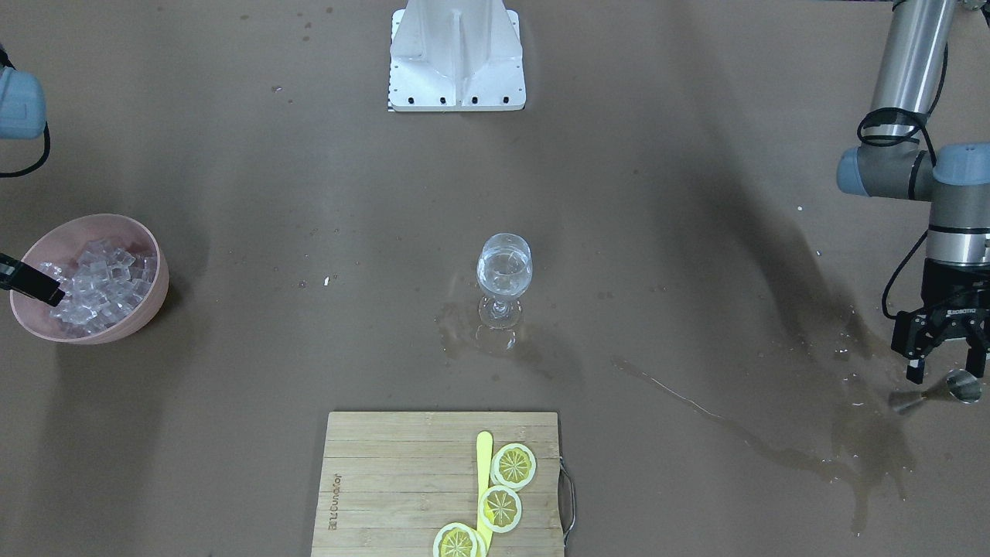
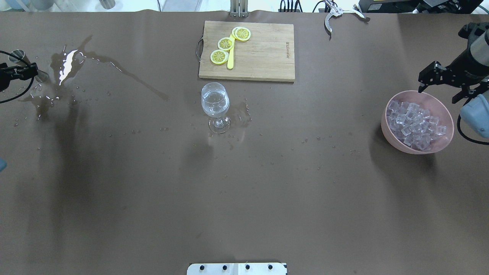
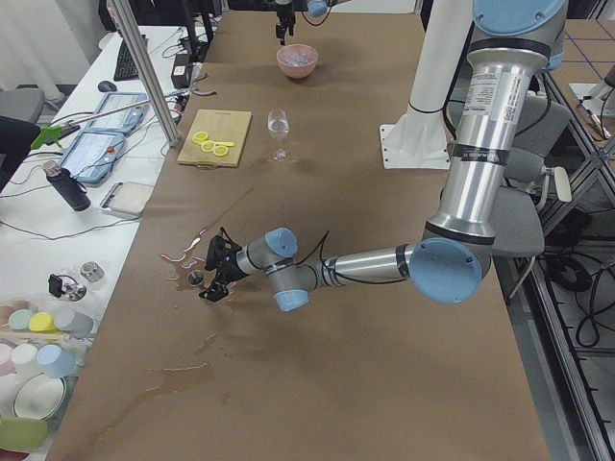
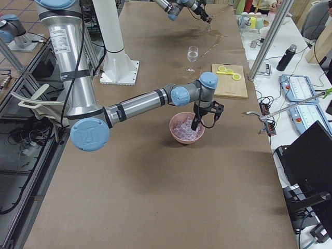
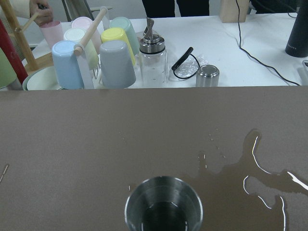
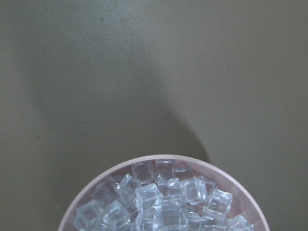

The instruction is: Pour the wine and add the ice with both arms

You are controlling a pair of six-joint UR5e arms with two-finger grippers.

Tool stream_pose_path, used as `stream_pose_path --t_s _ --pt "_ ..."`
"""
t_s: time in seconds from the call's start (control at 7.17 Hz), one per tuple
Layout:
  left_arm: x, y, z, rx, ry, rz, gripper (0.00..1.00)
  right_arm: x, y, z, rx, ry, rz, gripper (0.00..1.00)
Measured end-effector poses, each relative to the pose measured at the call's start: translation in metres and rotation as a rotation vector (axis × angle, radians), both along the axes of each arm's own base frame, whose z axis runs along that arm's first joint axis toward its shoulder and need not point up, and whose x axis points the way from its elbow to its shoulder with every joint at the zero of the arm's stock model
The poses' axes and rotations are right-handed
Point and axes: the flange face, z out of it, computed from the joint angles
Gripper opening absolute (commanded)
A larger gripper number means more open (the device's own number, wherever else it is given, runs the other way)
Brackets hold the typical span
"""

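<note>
The brown surface (image 2: pixel 244 191) was wet in places, with a long puddle (image 1: pixel 851 449) at the robot's left end and a smaller wet patch by the glass's foot, so some liquid seemed to have gone astray. The left arm (image 3: pixel 365 264) reached low toward that end and the right arm (image 4: pixel 140 104) stretched out over the opposite end. A bamboo cutting board (image 1: pixel 402 480) with lemon slices (image 1: pixel 513 464) lay on the operators' side of the glass, well apart from both arms. The pink bowl (image 1: pixel 151 302) sat at the robot's right end, heaped with the ice (image 2: pixel 415 124). Just above its rim hung the right gripper (image 2: pixel 438 91), jaws spread and holding nothing. In the middle stood the wine glass (image 1: pixel 504 271), upright, with the wine (image 1: pixel 503 272) filling the lower part of its bowl; no cube showed inside it. The left gripper (image 1: pixel 945 371) had its jaws parted on either side of a small steel measuring cup (image 5: pixel 163 204), which stood upright beside the puddle and looked nearly empty; they did not appear to pinch it. Judged from this, the pouring half looked done. The ice half was not yet begun: a cube had to be picked from the bowl and carried to the glass.
</note>
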Motion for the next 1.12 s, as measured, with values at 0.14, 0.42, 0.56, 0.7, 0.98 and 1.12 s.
stream_pose_path --t_s 0.14,0.42,0.56,0.7,0.98,1.12 --pt "0.005 0.005 0.009 0.024 -0.011 -0.023 0.94 -0.008 -0.003 -0.003 -0.013 -0.001 0.007 1.00" --pt "0.028 0.009 0.020 0.073 -0.031 -0.065 0.94 -0.015 -0.004 -0.001 -0.028 0.000 0.010 0.99" --pt "0.041 0.010 0.023 0.094 -0.035 -0.080 0.93 -0.016 -0.001 0.006 -0.024 -0.004 0.009 0.99" --pt "0.048 0.011 0.025 0.103 -0.037 -0.085 0.89 -0.015 0.005 0.016 -0.012 -0.010 0.010 0.99" --pt "0.051 0.013 0.030 0.106 -0.036 -0.083 0.82 -0.022 0.018 0.030 0.001 -0.022 0.022 0.99" --pt "0.052 0.013 0.031 0.106 -0.034 -0.081 0.81 -0.026 0.021 0.032 0.002 -0.025 0.025 0.98"
